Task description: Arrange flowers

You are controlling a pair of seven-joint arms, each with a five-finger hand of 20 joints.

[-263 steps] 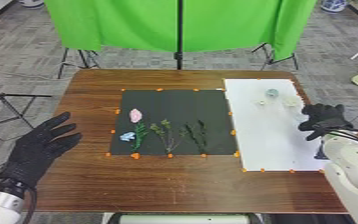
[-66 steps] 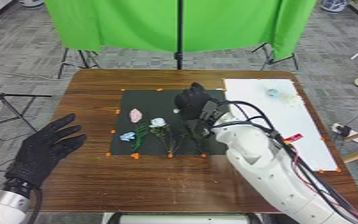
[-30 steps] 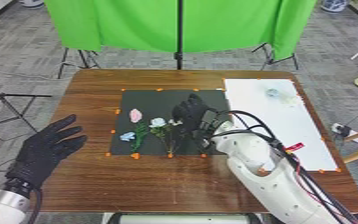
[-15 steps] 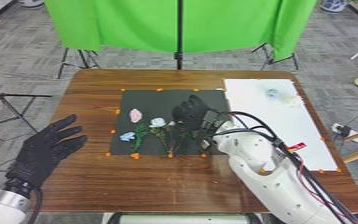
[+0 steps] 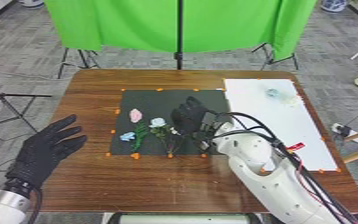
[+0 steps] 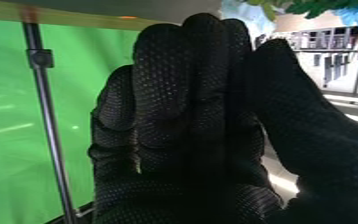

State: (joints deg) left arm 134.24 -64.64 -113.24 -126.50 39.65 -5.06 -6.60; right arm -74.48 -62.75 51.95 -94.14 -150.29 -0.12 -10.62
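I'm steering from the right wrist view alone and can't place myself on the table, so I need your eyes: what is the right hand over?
Observer: The right hand is over the black mat.
Operator: Thanks. And where is the pink flower?
Observer: The pink flower lies on that mat, to the left of the pale flower head.
Operator: Is the left hand anywhere near it?
Observer: No, the left hand is apart from it, off to the left of the mat, fingers straight.
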